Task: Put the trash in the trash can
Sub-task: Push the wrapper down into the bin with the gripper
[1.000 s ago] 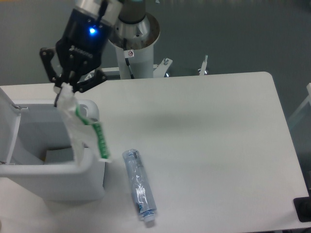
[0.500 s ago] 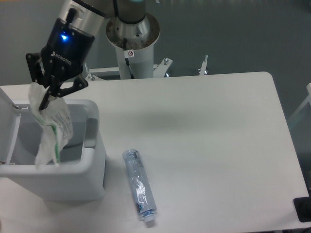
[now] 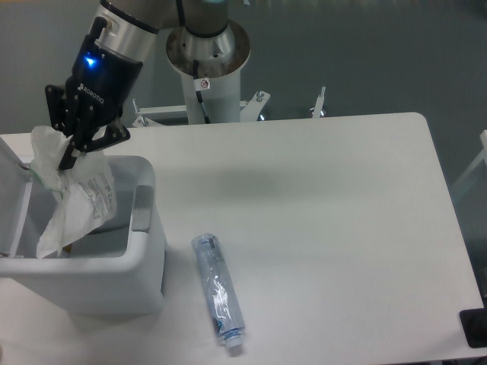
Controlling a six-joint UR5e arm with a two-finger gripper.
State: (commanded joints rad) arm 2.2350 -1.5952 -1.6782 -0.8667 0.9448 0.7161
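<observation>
Wrapper (image 3: 76,198): wrinkly, white, translucent, small dark print; hangs into the open bin (image 3: 144,258) at far left.
Gripper (image 3: 72,148): clenched on the wrapper's top, above the bin.
Bottle (image 3: 218,290): slim, clear, blue-white label; lies on the table (image 3: 319,220), right of the bin.
Change: wrapper now lower and farther left in the bin; bottle unmoved.

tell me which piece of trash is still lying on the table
The clear plastic bottle with the blue-white label. It lies on its side on the table, right of the trash can. The wrapper hangs from the gripper over the can instead.
</observation>
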